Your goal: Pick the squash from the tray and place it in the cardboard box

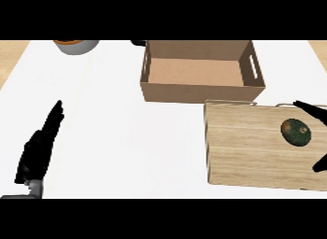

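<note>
A dark green squash (pixel 296 131) with an orange patch lies on the wooden tray (pixel 249 154) at the right. Behind the tray stands the open cardboard box (pixel 201 70), with nothing visible inside. My right hand (pixel 323 140) comes in from the right edge, open, its fingers and thumb spread on either side of the squash without touching it. At the lower left my left hand (pixel 40 144) rests open on the white counter, fingers straight and pointing away.
A grey bowl (pixel 75 45) with something orange inside sits at the counter's far left edge. A small dark object (pixel 138 43) shows just behind the box. The tray has metal handles at its far edge.
</note>
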Action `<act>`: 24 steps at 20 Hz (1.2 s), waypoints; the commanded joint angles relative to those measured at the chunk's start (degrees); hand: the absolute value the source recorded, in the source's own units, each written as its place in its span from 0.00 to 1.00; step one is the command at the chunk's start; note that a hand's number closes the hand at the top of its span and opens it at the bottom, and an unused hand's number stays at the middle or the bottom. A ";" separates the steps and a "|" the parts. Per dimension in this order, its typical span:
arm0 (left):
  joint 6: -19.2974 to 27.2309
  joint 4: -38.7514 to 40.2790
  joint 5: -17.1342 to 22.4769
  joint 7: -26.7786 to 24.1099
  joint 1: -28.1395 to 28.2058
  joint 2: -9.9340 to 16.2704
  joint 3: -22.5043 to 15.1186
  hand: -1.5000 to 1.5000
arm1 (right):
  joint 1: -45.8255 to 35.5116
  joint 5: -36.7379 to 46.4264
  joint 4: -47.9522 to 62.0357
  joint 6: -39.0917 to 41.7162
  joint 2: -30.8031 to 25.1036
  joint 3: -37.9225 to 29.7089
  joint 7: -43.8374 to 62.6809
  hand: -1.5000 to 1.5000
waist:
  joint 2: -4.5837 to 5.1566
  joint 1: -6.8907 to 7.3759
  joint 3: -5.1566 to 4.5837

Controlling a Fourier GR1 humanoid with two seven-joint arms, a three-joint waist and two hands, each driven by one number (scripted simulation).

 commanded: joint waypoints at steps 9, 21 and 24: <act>-4.25 -2.20 -1.42 1.81 -0.47 -1.89 4.02 0.50 | -3.78 5.80 5.14 0.24 4.55 -3.55 -2.09 0.00 | -0.01 0.01 -0.01; -4.54 -2.39 -4.79 0.62 0.43 -4.73 4.41 0.50 | -2.32 9.96 11.05 -1.84 7.59 -3.85 -6.91 1.00 | 0.00 0.02 0.00; -8.96 0.09 -1.14 0.18 -1.50 -0.16 9.14 0.50 | -2.70 12.90 8.70 -9.12 10.19 -2.90 -5.57 1.00 | -0.01 -0.04 0.00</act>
